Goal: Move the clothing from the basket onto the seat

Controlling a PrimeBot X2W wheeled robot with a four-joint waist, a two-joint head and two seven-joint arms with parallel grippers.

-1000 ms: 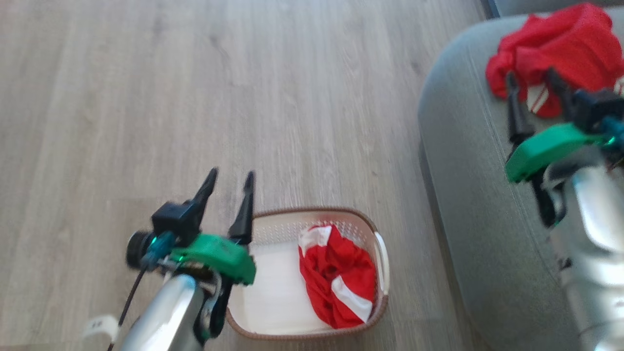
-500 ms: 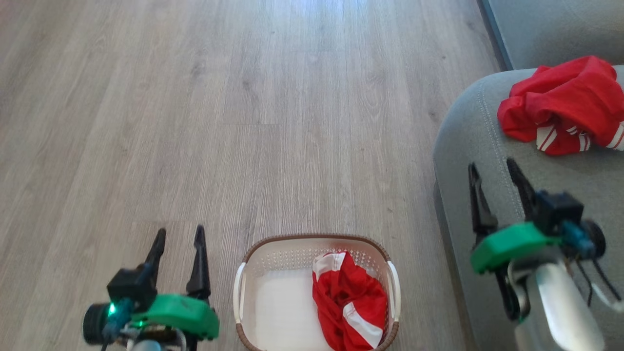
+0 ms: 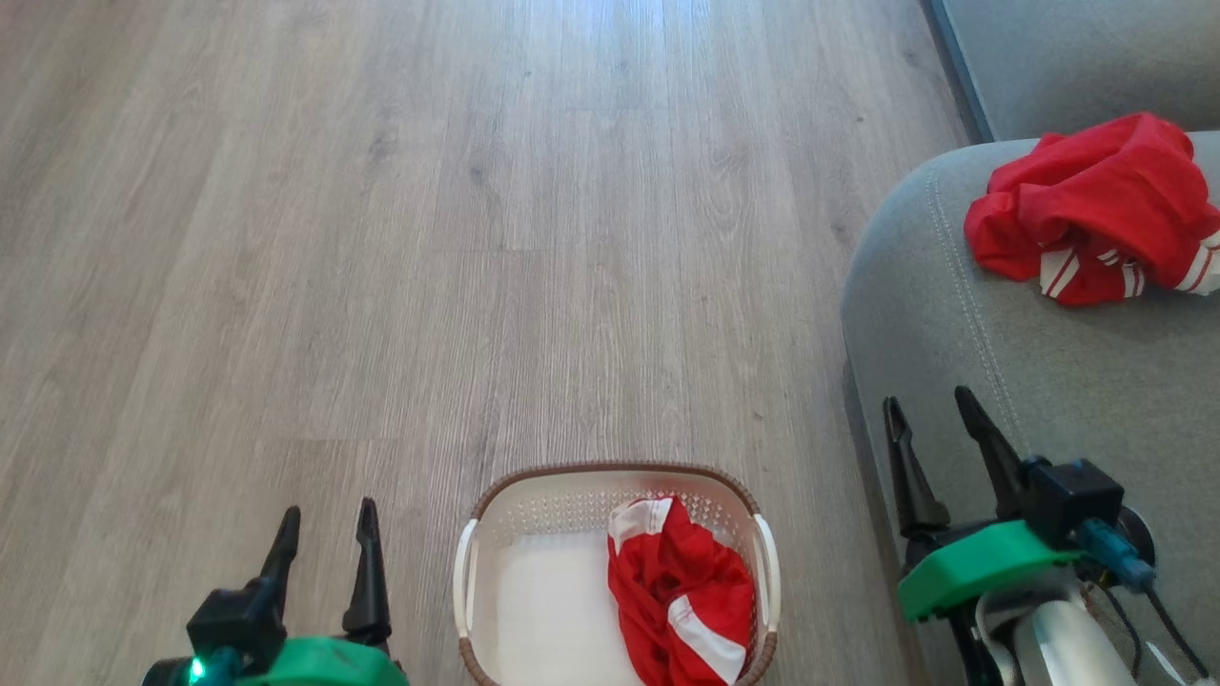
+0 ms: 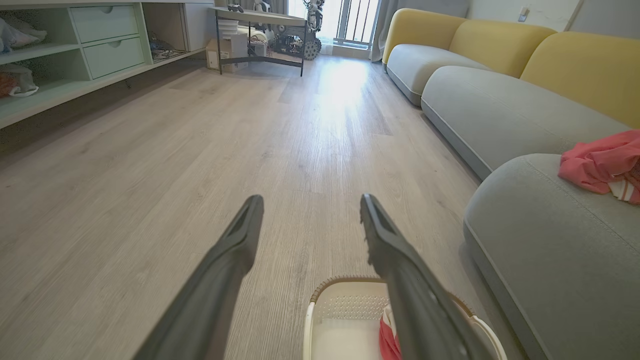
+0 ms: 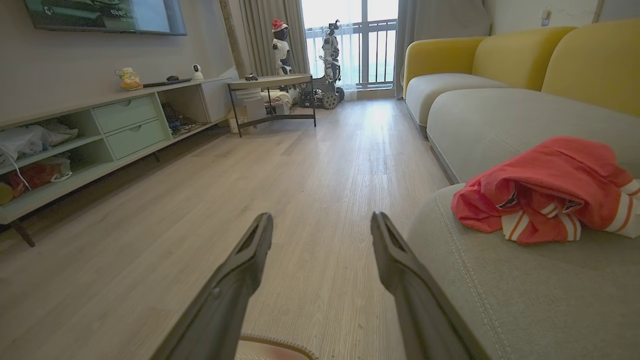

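Observation:
The white perforated basket (image 3: 534, 495) with a brown rim stands on the floor at the bottom centre, and a crumpled red and white garment (image 3: 681, 595) lies in its right half. A second red garment (image 3: 1091, 205) rests on the grey-green seat (image 3: 953, 314) at the right, also in the right wrist view (image 5: 545, 192). My left gripper (image 3: 326, 519) hangs open and empty left of the basket. My right gripper (image 3: 929, 405) is open and empty over the seat's rounded front edge, well short of the garment on the seat.
Bare wood floor (image 3: 429, 238) stretches ahead and left. Farther down the room are more grey and yellow sofa sections (image 5: 480, 75), a low shelf unit (image 5: 100, 135) along the left wall and a small black-framed table (image 5: 272, 95).
The camera swung left and tilted, so the whole scene shifted. My right gripper drew back from the garment on the seat toward me. My left gripper also pulled back.

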